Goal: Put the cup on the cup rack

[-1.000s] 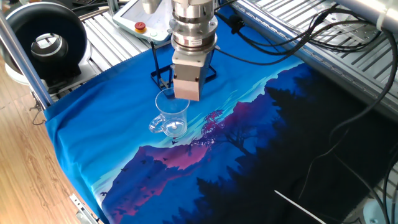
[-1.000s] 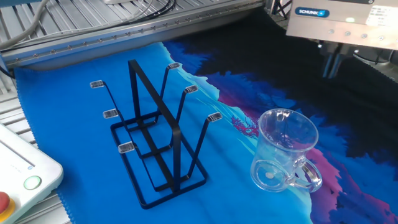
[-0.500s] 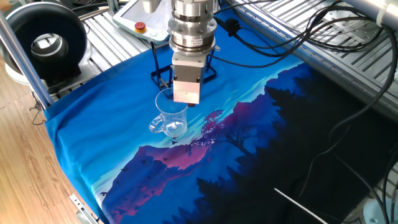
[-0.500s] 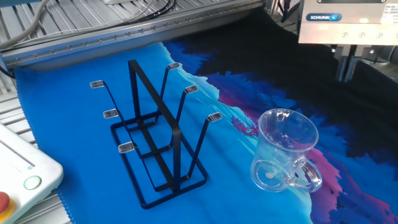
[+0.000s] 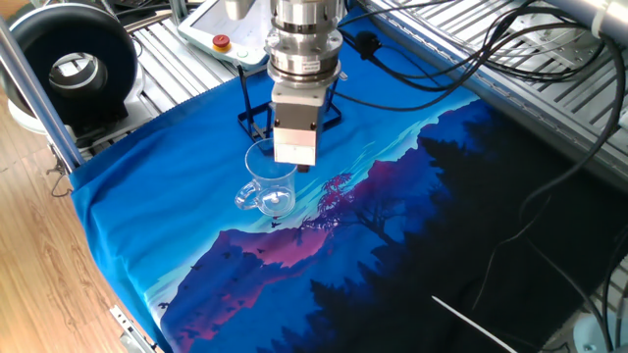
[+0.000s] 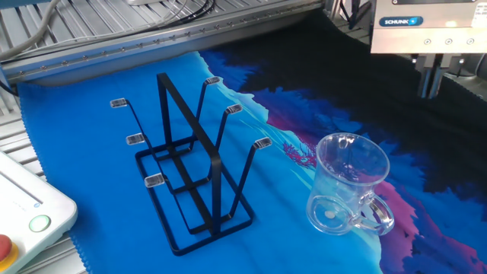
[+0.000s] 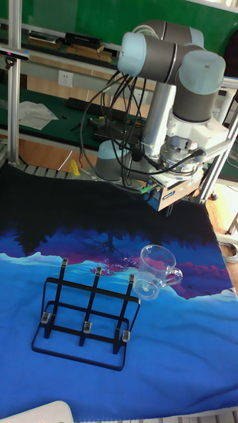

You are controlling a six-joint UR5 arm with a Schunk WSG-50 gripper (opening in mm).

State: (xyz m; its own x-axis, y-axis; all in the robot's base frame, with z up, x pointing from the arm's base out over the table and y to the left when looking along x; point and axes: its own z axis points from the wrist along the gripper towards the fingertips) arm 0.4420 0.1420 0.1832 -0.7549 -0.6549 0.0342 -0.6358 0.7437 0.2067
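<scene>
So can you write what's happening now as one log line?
gripper: above table, holding nothing | cup: upright on cloth, beside rack | cup rack: no cup on it | stage: cup not grasped

Grey arm [image 7: 173, 86], pale-blue joint caps, black cables [image 7: 106, 125]

Cup [image 6: 348, 186]: one
Cup rack [image 6: 190, 164]: one
Rack pegs: six
Gripper [image 6: 431, 80]: one
Patterned cloth [image 6: 99, 198]: one

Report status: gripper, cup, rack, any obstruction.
Gripper above the cloth, holding nothing; open or shut unclear. Glass mug upright on the cloth, untouched, beside the wire cup rack. Rack pegs bare; nothing between mug and rack.
</scene>
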